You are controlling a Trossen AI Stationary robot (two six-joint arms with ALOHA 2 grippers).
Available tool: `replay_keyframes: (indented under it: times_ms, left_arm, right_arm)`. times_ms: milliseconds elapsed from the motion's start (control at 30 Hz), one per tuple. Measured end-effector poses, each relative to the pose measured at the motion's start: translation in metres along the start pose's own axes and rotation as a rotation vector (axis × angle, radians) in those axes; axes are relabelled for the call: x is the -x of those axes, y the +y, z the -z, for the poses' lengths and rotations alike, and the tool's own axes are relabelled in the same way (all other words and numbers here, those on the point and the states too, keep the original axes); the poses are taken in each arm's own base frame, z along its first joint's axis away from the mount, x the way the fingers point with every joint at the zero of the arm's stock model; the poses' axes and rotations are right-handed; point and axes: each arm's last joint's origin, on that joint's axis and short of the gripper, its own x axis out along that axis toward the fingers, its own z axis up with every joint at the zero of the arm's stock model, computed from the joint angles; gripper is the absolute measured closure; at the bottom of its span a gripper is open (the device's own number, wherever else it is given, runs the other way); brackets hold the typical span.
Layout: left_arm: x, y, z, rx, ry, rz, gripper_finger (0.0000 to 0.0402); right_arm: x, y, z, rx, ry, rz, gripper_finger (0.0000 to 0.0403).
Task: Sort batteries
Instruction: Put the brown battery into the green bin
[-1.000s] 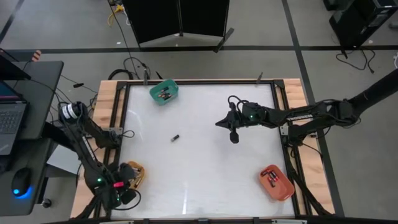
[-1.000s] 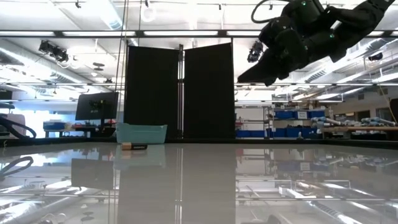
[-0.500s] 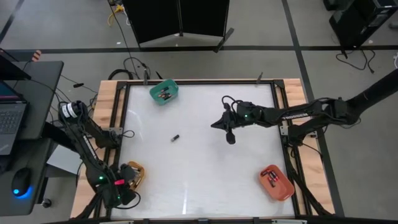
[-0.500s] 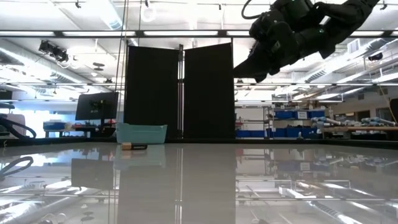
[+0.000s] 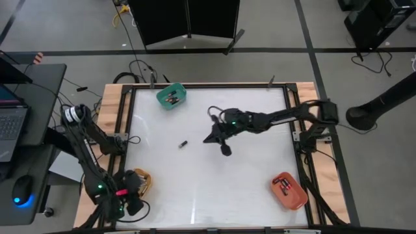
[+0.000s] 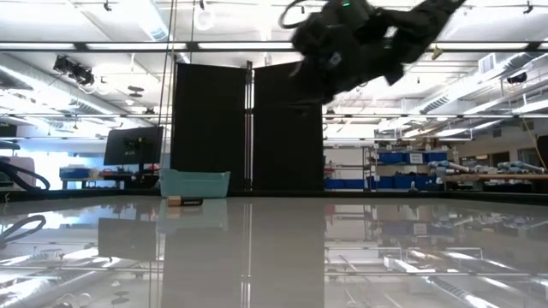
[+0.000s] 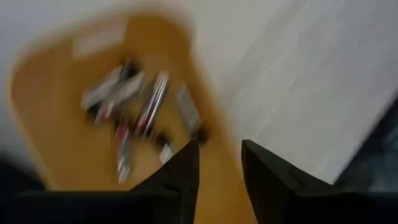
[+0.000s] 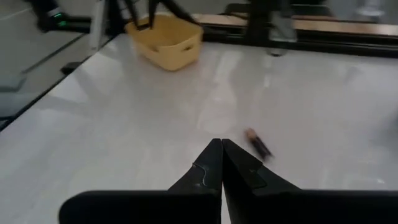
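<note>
One loose battery [image 5: 184,143] lies flat on the white worktop [image 5: 208,188], left of centre, well apart from all three bins. In the high view its long axis runs on a slant, from near-left up to far-right; in the right wrist view it shows as a small dark cylinder [image 8: 257,142] with one pale, pinkish end. Other batteries sit in the bins: a few in the green bin [image 5: 171,96] at the far left corner, some in the red bin [image 5: 288,190] at the near right corner, and a loose heap of silvery and red cells [image 7: 134,115] in the yellow bin [image 7: 62,162] at the near left edge, lying at mixed angles.

The right arm stretches from the right edge across the worktop almost level, its wrist bent down at the end. The right gripper [image 5: 209,138] hangs above the worktop just right of the loose battery, not touching it, with its jaws pressed together and holding nothing. In the low view it is a dark bulk [image 6: 342,43] high above the surface.

The left arm is folded at the near left corner, and the left gripper [image 7: 216,163] hovers over the yellow bin, jaws spread a little with nothing between them.
</note>
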Motion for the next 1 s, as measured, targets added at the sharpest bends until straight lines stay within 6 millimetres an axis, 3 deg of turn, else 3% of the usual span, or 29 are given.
replay_keyframes:
  times_ms: [333,467,667,867,1000]
  left_arm:
    - [0.01,-0.003,-0.011,-0.145,-0.375,0.105,0.0391]
    - [0.011,-0.004,-0.014,-0.173,-0.494,0.123,0.039]
    - [0.011,-0.004,-0.014,-0.202,-0.521,0.117,0.0388]
    - [0.012,-0.004,-0.015,-0.202,-0.539,0.12,0.0387]
    - [0.012,-0.004,-0.015,-0.203,-0.546,0.12,0.0387]
  right_arm:
    - [-0.081,-0.023,0.003,0.048,0.172,-0.152,0.0333]
    - [-0.105,-0.032,-0.004,0.111,0.228,-0.11,0.0294]
    - [-0.127,-0.047,-0.007,0.161,0.324,-0.072,0.0246]
    - [-0.144,-0.057,0.011,0.162,0.382,-0.06,0.0238]
    - [-0.146,-0.066,0.017,0.162,0.416,0.007,0.0243]
